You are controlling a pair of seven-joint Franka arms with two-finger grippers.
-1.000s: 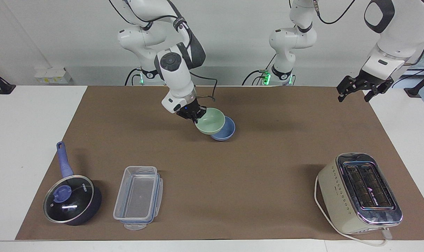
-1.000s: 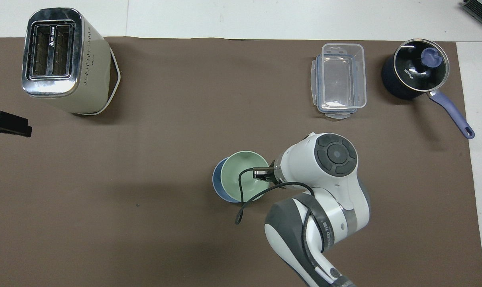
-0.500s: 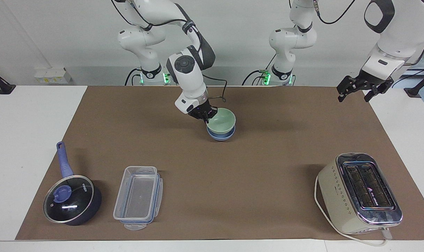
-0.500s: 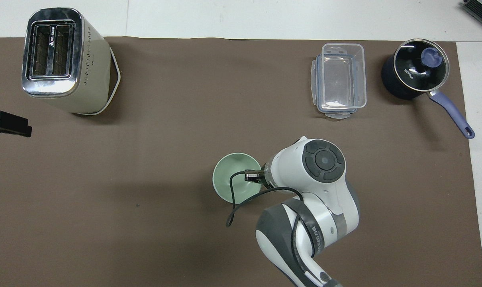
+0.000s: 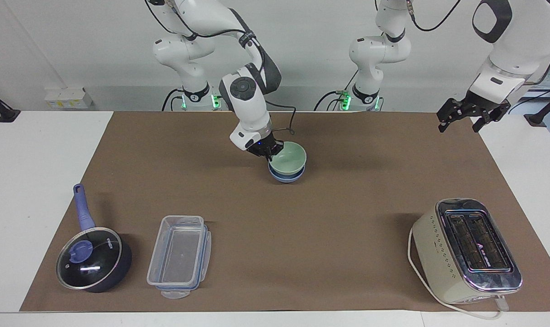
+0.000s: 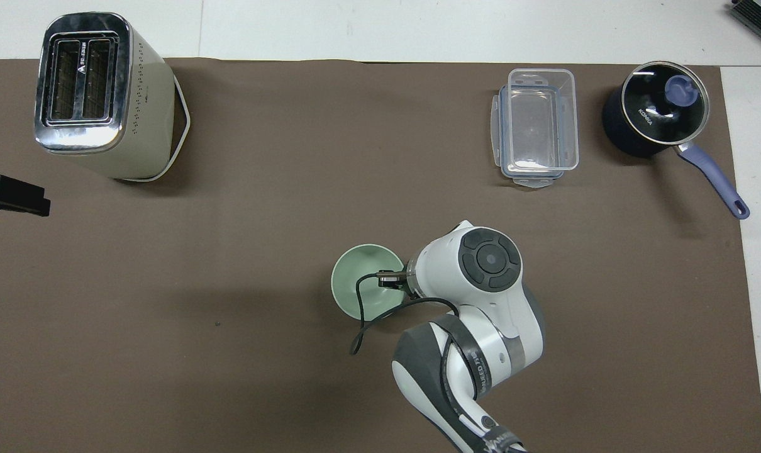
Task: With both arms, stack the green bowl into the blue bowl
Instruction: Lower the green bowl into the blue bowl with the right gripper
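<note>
While overhead hides it, blue bowl [image 5: 286, 174] shows facing.

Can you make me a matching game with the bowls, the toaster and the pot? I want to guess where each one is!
Things:
1. pale mint-green round bowl
2. periwinkle-blue round bowl
3. cream and chrome toaster
4. dark pot with a blue handle and glass lid

Places:
A. at the left arm's end of the table
B. under the other bowl
C. gripped at its rim by the right gripper
D. beside the clear plastic container

Pairs: 1-C, 2-B, 3-A, 4-D
</note>
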